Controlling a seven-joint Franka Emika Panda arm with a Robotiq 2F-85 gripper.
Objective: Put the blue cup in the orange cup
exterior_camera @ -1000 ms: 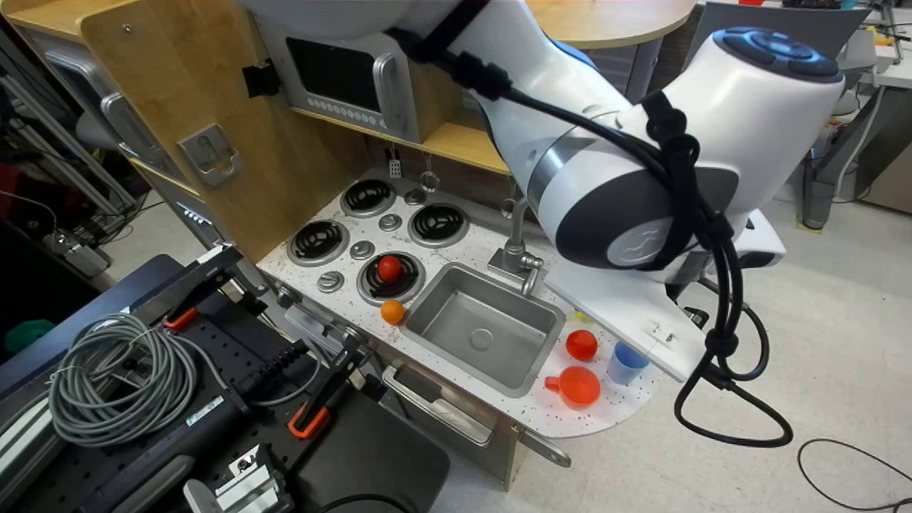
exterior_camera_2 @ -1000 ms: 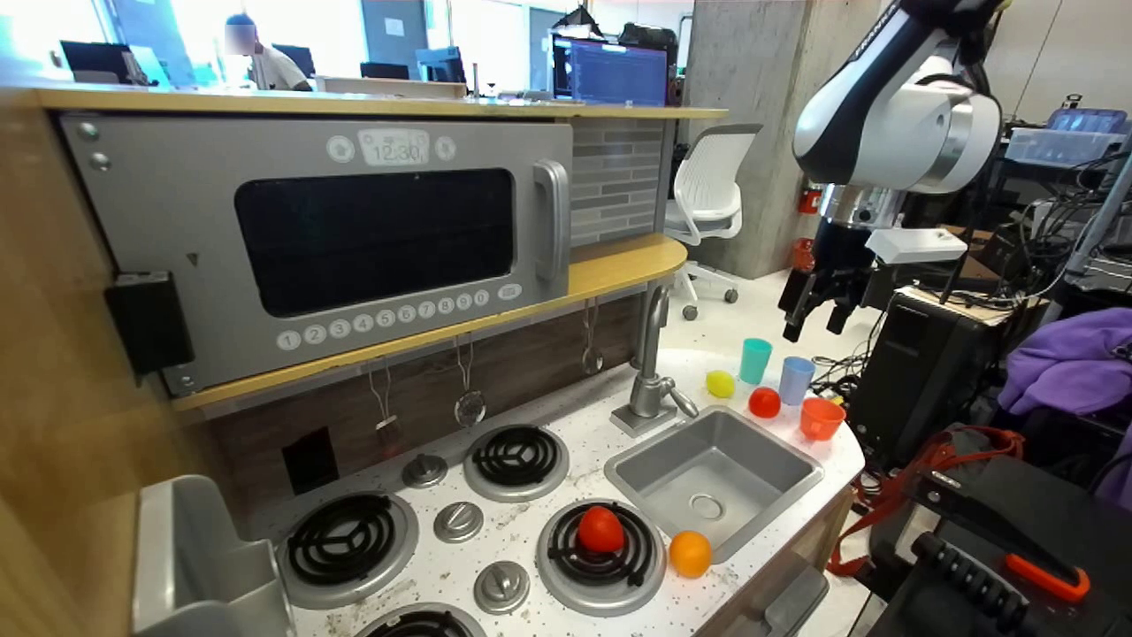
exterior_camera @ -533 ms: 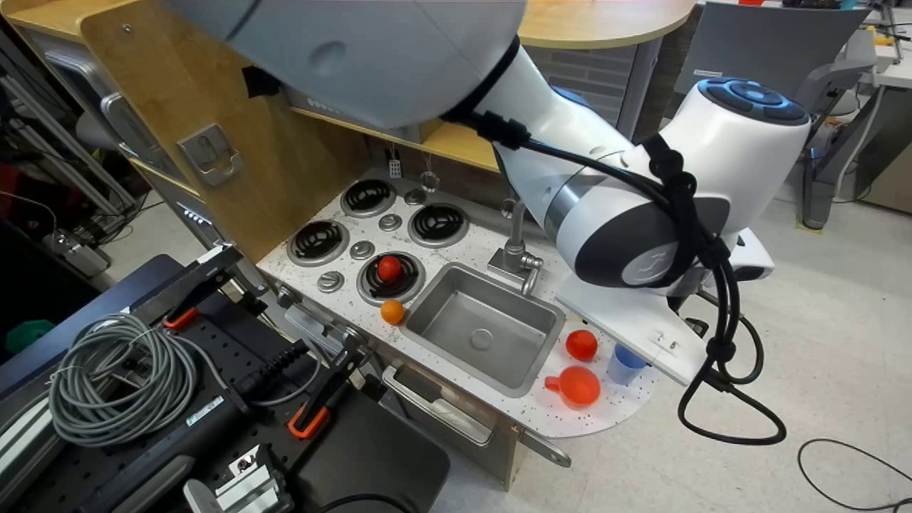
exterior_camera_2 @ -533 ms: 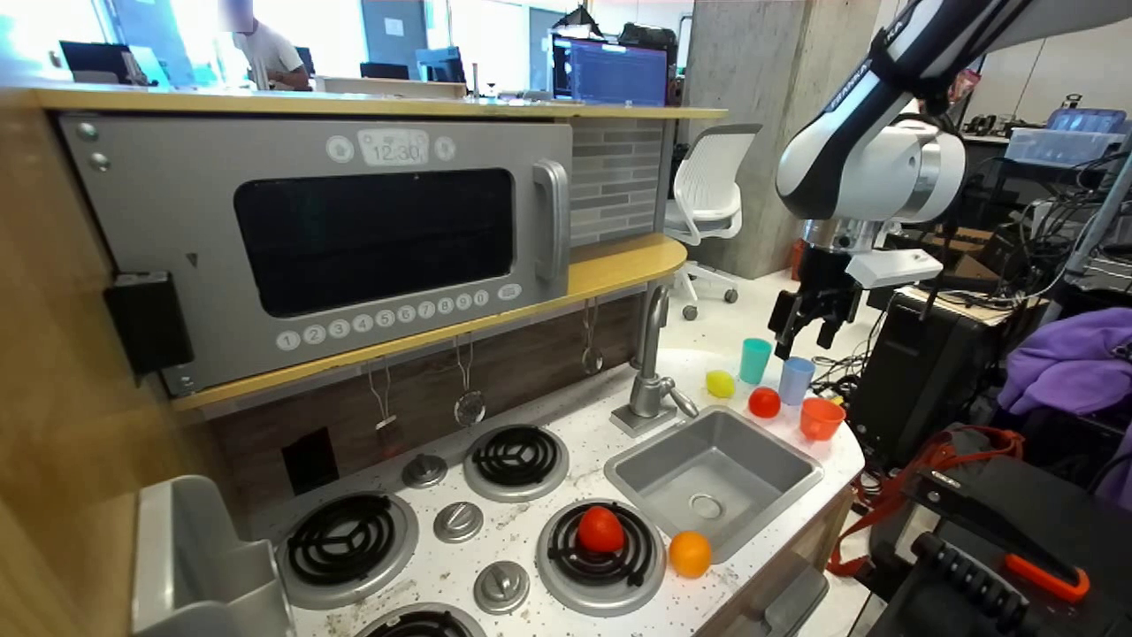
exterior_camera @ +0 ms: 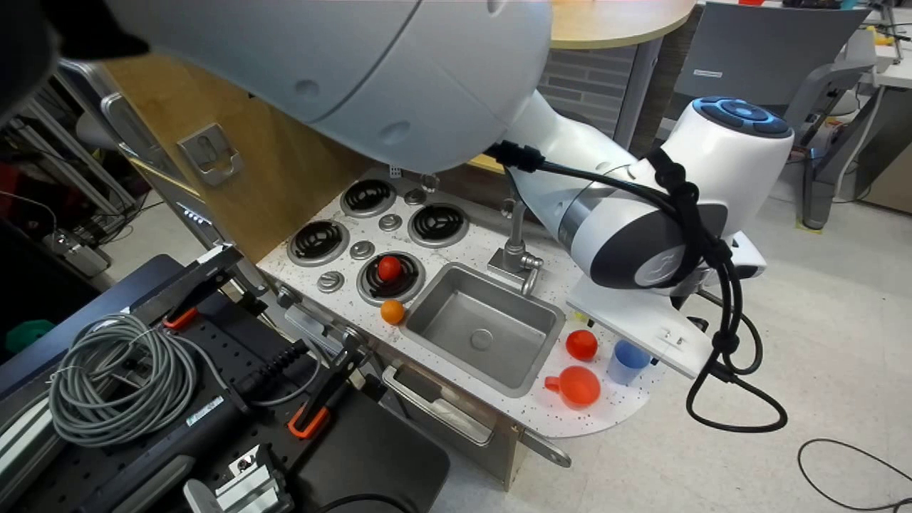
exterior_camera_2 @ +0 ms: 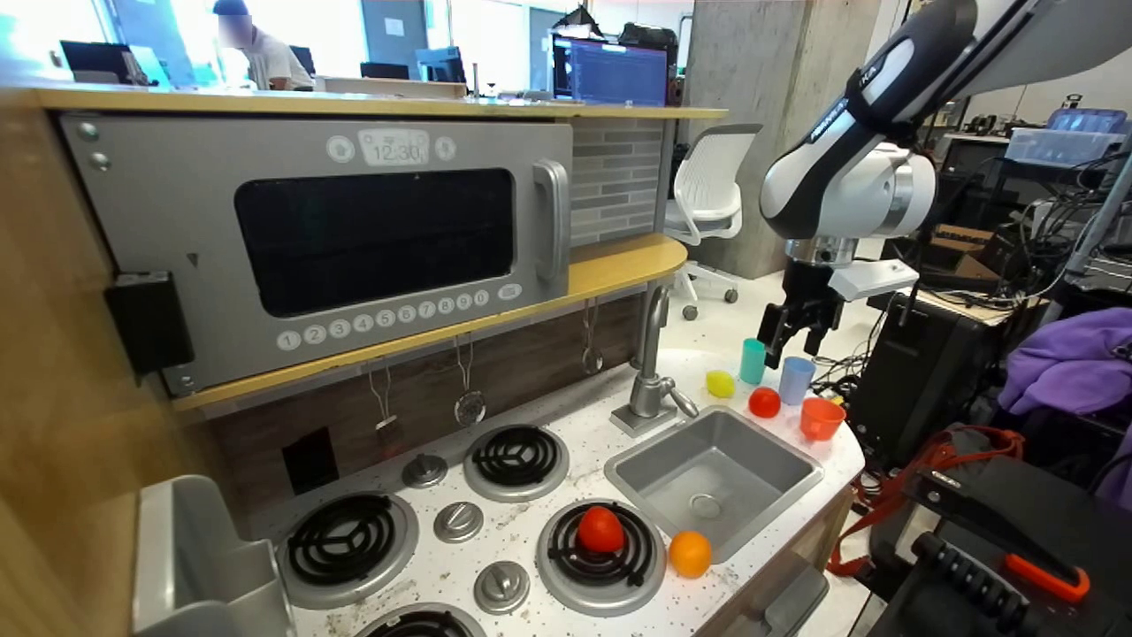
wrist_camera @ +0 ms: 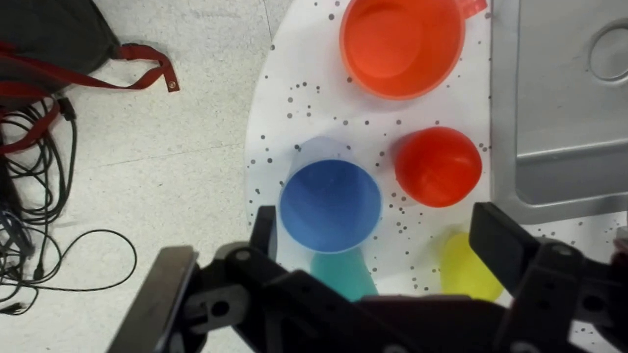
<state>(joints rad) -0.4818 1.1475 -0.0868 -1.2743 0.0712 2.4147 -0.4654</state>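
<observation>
The blue cup [exterior_camera: 627, 365] stands upright near the rounded end of the white counter; it also shows in an exterior view [exterior_camera_2: 796, 382] and in the wrist view [wrist_camera: 331, 206]. The orange cup [exterior_camera: 578, 387], with a side handle, stands upright beside it, also in an exterior view [exterior_camera_2: 822, 421] and at the top of the wrist view [wrist_camera: 402, 46]. My gripper [exterior_camera_2: 791, 356] is open and empty above the counter. In the wrist view the blue cup lies just ahead of the gripper [wrist_camera: 374, 220], nearer the left finger. An exterior view mostly hides the gripper behind the arm.
A teal cup [exterior_camera_2: 753, 363] stands behind the blue cup, partly covered in the wrist view [wrist_camera: 343, 274]. A red toy fruit [wrist_camera: 438, 166] and a yellow one [wrist_camera: 468, 267] lie close by. The sink [exterior_camera_2: 632, 456] and faucet [exterior_camera_2: 652, 372] are beside them.
My gripper has moved down, and leftward in an exterior view, toward the teal and blue cups. It stays open. The cups and fruit have not moved.
</observation>
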